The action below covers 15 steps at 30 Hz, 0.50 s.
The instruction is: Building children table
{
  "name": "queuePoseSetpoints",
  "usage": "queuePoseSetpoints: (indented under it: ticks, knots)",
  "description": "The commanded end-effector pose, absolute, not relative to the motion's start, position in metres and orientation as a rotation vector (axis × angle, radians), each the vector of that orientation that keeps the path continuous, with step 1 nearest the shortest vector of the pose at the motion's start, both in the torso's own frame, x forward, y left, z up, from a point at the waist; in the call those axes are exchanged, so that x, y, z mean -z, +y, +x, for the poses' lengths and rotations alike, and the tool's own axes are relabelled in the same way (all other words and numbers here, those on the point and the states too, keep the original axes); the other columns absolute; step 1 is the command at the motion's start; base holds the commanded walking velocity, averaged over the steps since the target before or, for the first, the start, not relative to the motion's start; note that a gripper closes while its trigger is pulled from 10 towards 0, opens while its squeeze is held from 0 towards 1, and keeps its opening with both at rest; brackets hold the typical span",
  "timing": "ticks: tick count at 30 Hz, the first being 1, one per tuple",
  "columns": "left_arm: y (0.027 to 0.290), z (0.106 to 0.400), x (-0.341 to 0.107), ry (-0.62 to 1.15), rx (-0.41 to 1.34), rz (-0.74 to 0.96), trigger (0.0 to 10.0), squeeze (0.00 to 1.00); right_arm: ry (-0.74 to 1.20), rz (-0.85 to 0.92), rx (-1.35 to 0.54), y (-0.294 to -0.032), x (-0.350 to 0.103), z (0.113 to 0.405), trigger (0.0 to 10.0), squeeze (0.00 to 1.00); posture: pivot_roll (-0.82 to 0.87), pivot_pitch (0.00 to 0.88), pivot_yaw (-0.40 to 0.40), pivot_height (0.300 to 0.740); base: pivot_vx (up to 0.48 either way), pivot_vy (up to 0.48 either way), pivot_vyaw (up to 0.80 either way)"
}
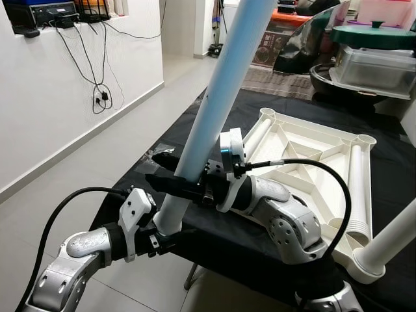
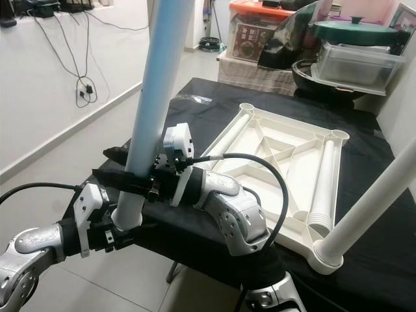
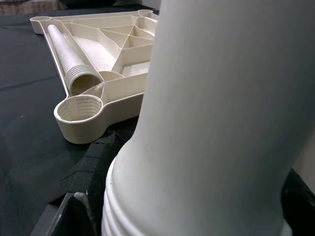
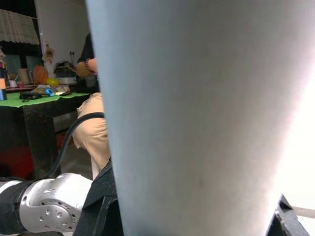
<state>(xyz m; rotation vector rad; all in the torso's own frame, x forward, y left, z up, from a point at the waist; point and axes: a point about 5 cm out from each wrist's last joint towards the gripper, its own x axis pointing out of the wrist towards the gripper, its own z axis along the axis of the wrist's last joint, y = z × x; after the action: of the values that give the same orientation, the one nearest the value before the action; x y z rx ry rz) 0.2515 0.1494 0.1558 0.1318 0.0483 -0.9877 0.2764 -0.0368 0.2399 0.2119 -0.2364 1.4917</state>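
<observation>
Leg in hand: I have a long pale-blue plastic table leg, tilted, its white threaded end low at the table's near edge.
Right gripper: black fingers clamped around the leg's lower part.
Left gripper: closed on the leg's threaded end, just below.
Tabletop: the white ribbed plastic tabletop lies upside down on the black cloth.
Done: one white leg stands in a corner socket.
Left: I judge this leg unfitted; two more white legs lie on the frame.

White wall with dangling cables, pale tiled floor, black-clothed table
</observation>
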Motion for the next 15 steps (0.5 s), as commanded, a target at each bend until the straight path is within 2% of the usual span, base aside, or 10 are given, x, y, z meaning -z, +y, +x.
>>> queuePoseSetpoints:
  ticks: [1,9,10,11,12,13,14,15]
  knots:
    - [0.138,0.249,-0.171,-0.043,1.055,0.118,0.0,0.0,-0.221,0.259,-1.643,-0.022,-0.237,0.261,0.0,0.0,0.06,0.0,-0.047,0.74,0.0,0.0,0.0]
    - [0.137,0.247,-0.17,-0.037,1.06,0.143,0.0,0.0,-0.22,0.231,-1.584,-0.021,-0.238,0.266,0.0,0.0,0.06,0.0,-0.049,0.74,0.0,0.0,0.0]
    - [0.136,0.247,-0.17,-0.035,1.06,0.148,0.0,0.0,-0.222,0.24,-1.574,-0.022,-0.24,0.268,10.0,0.0,0.06,0.0,-0.05,0.74,0.0,0.0,0.0]
    - [0.136,0.247,-0.17,-0.033,1.06,0.151,1.0,0.0,-0.225,0.249,-1.568,-0.023,-0.241,0.269,10.0,0.18,0.06,0.0,-0.053,0.74,0.0,0.0,0.0]
    - [0.136,0.247,-0.17,-0.033,1.06,0.151,1.0,0.0,-0.225,0.249,-1.568,-0.023,-0.241,0.269,10.0,0.18,0.06,0.0,-0.053,0.74,0.0,0.0,0.0]
    - [0.136,0.246,-0.17,-0.031,1.058,0.156,4.0,0.0,-0.228,0.259,-1.565,-0.025,-0.243,0.27,10.0,0.85,0.06,0.0,-0.053,0.74,0.0,0.0,0.0]
    - [0.135,0.246,-0.17,-0.029,1.058,0.159,10.0,0.0,-0.233,0.268,-1.567,-0.026,-0.244,0.271,10.0,1.0,0.06,0.0,-0.053,0.74,0.0,0.0,0.0]
    - [0.135,0.246,-0.171,-0.031,1.055,0.165,10.0,0.0,-0.242,0.271,-1.567,-0.028,-0.245,0.272,10.0,1.0,0.07,0.0,-0.056,0.74,0.0,0.0,0.0]
